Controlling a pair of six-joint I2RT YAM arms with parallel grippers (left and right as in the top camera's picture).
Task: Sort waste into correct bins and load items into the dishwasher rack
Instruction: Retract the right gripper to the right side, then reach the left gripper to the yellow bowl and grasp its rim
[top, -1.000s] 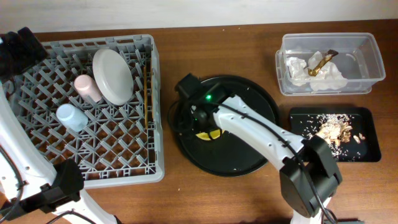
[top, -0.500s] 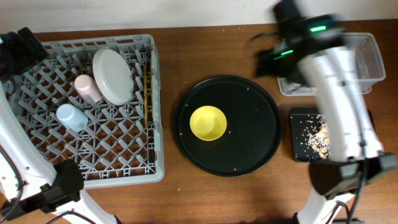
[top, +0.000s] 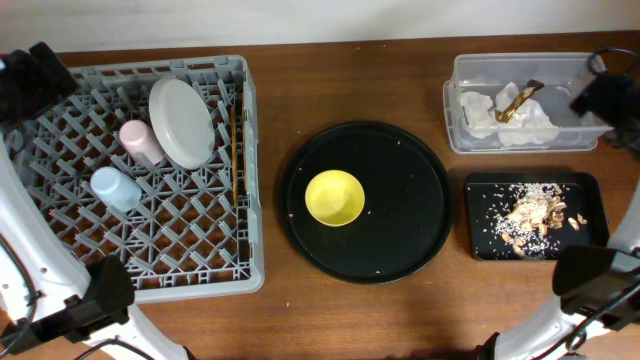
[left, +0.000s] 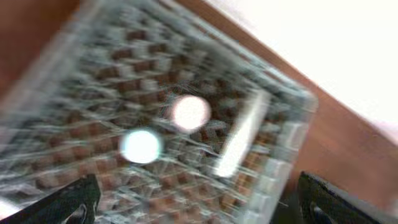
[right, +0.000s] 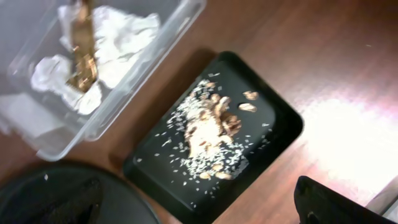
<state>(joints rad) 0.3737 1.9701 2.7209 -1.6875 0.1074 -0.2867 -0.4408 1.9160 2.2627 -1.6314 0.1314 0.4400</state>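
Note:
The grey dishwasher rack (top: 190, 255) holds the grey-white plate (top: 181, 122), pink cup (top: 141, 141), light blue cup (top: 114, 187) and chopsticks (top: 236, 150). The yellow bowl (top: 334, 197) sits on the round black tray (top: 400, 230). The clear tub (top: 590, 75) holds white tissue (top: 480, 110) and the gold-brown wrapper (top: 518, 100). The shallow black tray (top: 485, 195) holds food scraps (top: 535, 213). My left gripper (top: 38, 72) hovers open over the rack's far left corner (left: 199, 199). My right gripper (top: 603, 97) is open and empty (right: 205, 202) beside the tub's right end.
The right wrist view shows the tub (right: 155, 62), the scrap tray (right: 280, 112) and the round tray's edge (right: 62, 193). The blurred left wrist view shows the rack (left: 93, 168) with both cups and the plate. Bare wood lies between the containers.
My right arm has swung from the yellow bowl on the round tray, up and over to the far right by the tub. The bowl stays on the tray. The left arm has not moved.

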